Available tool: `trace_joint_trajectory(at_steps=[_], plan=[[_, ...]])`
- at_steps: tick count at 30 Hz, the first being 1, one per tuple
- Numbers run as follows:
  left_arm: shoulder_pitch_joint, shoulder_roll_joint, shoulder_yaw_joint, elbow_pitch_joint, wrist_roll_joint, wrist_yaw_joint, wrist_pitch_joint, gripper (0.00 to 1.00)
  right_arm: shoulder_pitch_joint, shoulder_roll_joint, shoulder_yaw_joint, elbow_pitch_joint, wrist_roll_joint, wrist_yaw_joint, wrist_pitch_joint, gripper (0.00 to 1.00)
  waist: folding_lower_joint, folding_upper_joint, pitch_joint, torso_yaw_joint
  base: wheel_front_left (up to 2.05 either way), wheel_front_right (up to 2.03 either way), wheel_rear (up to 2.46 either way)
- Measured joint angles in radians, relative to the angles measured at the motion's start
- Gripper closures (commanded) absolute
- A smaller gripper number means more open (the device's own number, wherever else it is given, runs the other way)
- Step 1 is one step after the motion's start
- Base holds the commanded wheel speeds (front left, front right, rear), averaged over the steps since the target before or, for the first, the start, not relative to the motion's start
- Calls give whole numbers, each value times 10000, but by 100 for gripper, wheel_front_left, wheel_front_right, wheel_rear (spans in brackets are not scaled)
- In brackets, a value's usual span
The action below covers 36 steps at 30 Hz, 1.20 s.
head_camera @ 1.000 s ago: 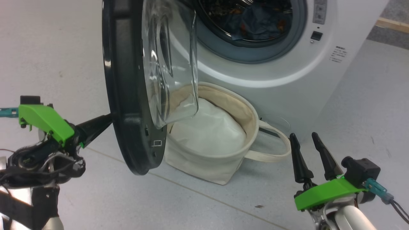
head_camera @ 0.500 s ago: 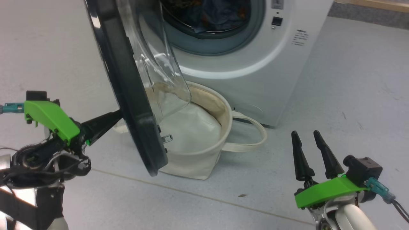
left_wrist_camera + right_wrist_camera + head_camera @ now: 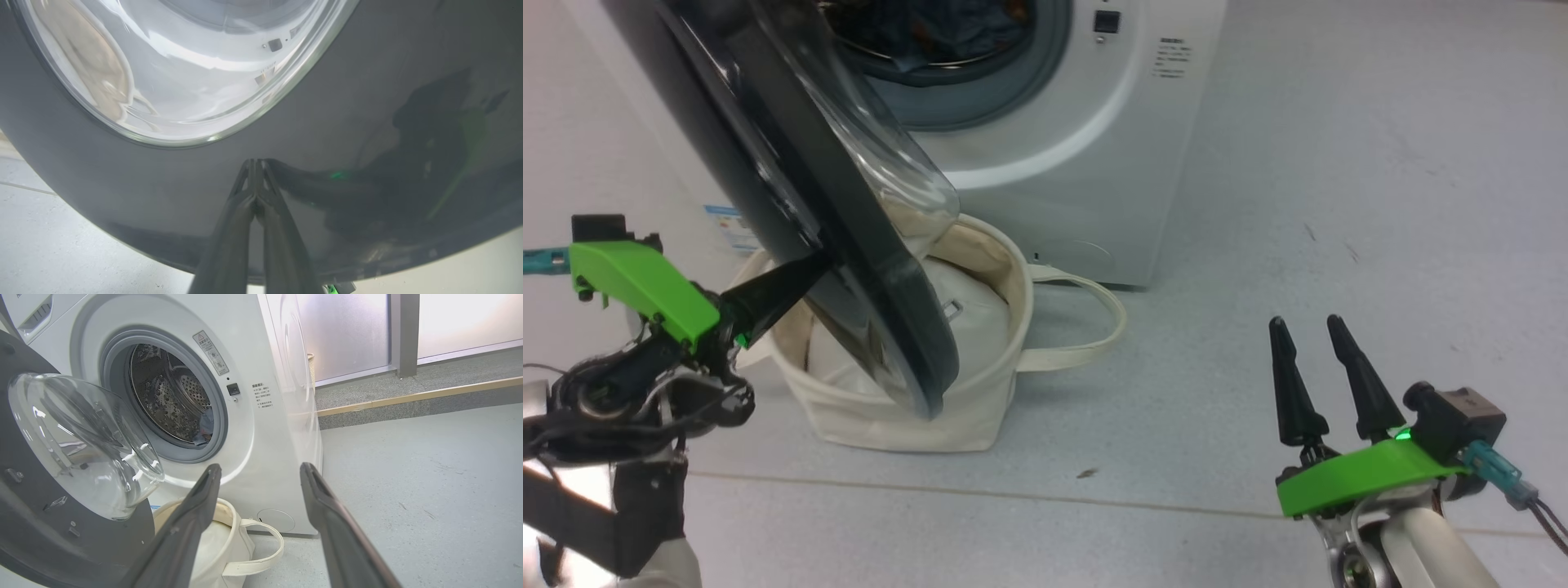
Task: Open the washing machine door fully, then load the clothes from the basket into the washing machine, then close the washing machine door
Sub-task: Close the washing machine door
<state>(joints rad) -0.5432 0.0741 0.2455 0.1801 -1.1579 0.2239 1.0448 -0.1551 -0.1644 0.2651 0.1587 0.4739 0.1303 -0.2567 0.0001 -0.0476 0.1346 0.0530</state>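
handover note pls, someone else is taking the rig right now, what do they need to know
Left gripper: shut, holding nothing, tips against the outer black rim of the washing machine door.
Right gripper: open, empty, low on the robot's right above the floor.
Things: the door stands part open above the basket; the clothes lie in the drum of the washing machine; the basket shows a white padded cloth.
Done: door opened, clothes loaded.
Left: push the door fully shut.
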Motion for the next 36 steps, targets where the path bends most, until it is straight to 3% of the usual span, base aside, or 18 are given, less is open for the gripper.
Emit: trace_joint_trajectory(at_steps=[18,36], plan=[[-851,-52,443,894,-155,-700,-913,100,-289,71,-291,-234,-167,0,0,0,-1,0,616,-2014,0,0,0],[-2125,370,1227,2253,-268,-1546,-1937,100,-517,167,-470,-487,-397,0,0,0,0,0,1249,-2377,0,0,0]])
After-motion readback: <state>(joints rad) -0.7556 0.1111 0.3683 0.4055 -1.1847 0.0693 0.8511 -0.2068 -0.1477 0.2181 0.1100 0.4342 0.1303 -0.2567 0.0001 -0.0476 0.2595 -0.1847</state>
